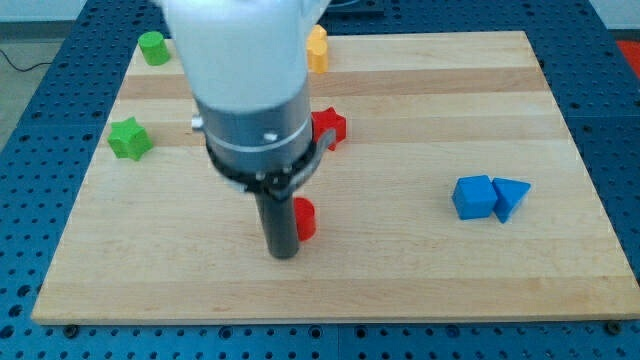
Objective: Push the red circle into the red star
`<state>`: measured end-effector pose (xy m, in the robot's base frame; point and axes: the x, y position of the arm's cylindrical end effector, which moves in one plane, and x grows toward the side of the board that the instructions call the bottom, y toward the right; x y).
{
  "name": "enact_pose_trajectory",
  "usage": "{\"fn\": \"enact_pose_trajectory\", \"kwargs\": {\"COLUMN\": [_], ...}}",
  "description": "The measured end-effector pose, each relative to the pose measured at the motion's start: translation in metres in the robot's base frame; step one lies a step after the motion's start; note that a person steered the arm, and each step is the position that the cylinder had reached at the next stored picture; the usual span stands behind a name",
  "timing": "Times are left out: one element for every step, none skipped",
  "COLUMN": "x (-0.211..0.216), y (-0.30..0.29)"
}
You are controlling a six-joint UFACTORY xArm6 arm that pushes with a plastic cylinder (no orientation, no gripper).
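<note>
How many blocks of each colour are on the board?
Red: 2, the star and the circle
Green: 2, one at the top left and the green star
Blue: 2, the cube and the triangle
Yellow: 2, partly hidden
Total: 8

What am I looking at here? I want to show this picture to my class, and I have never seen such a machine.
This is a single camera view of a wooden board on a blue perforated bench. The large white and grey shape is a robot arm; it holds nothing and only pushes with a dark rod. My tip rests on the board, right beside the red circle, on the circle's left in the view. The red star lies further up, partly hidden by the arm. Also on the board: a green cylinder and a green star at the left, two yellow blocks at the top, and a blue cube touching a blue triangle at the right.
</note>
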<state>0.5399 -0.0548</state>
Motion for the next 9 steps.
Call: {"fn": "enact_pose_trajectory", "kwargs": {"x": [-0.044, -0.057, -0.040, -0.007, -0.010, -0.037, -0.067, -0.084, -0.090], "y": [0.000, 0.000, 0.000, 0.006, 0.019, 0.023, 0.023, 0.023, 0.023]}}
